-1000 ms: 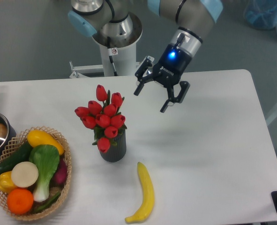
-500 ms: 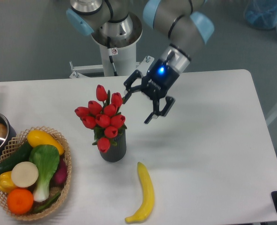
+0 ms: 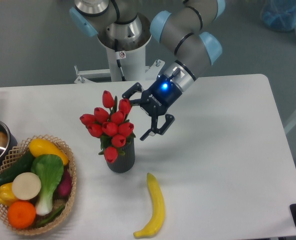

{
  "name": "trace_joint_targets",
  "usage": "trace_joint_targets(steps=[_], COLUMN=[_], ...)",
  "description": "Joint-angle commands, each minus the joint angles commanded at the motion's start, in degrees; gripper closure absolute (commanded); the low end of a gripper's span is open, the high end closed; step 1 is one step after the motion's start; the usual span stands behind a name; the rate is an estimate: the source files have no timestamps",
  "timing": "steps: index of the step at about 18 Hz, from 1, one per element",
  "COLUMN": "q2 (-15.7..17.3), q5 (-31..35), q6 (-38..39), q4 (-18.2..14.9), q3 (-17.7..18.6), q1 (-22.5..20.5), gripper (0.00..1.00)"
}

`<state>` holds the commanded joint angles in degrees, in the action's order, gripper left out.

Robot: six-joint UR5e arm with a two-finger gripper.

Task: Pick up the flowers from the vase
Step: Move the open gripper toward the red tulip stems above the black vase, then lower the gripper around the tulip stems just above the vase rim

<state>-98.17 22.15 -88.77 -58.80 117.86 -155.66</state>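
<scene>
The flowers (image 3: 110,126), red tulip buds with green leaves, stand in the dark ribbed vase (image 3: 120,159) on the white table (image 3: 228,165). The gripper (image 3: 137,114) hangs just beside the bunch at its three o'clock, jaws spread wide and holding nothing, one fingertip close to the upper buds. A banana (image 3: 154,205) lies at about five o'clock from the vase. At nine o'clock sits a woven basket (image 3: 71,186) full of vegetables.
</scene>
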Motion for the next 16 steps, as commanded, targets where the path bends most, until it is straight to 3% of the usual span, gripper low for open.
trace_joint_targets(steps=[11, 16], q2=[0.0, 2.2], q5=[0.3, 1.9], q6=[-0.2, -2.7], q4=[0.0, 0.0], q3=[-0.6, 2.6], q1=[1.1, -0.1], gripper=[0.00, 0.00])
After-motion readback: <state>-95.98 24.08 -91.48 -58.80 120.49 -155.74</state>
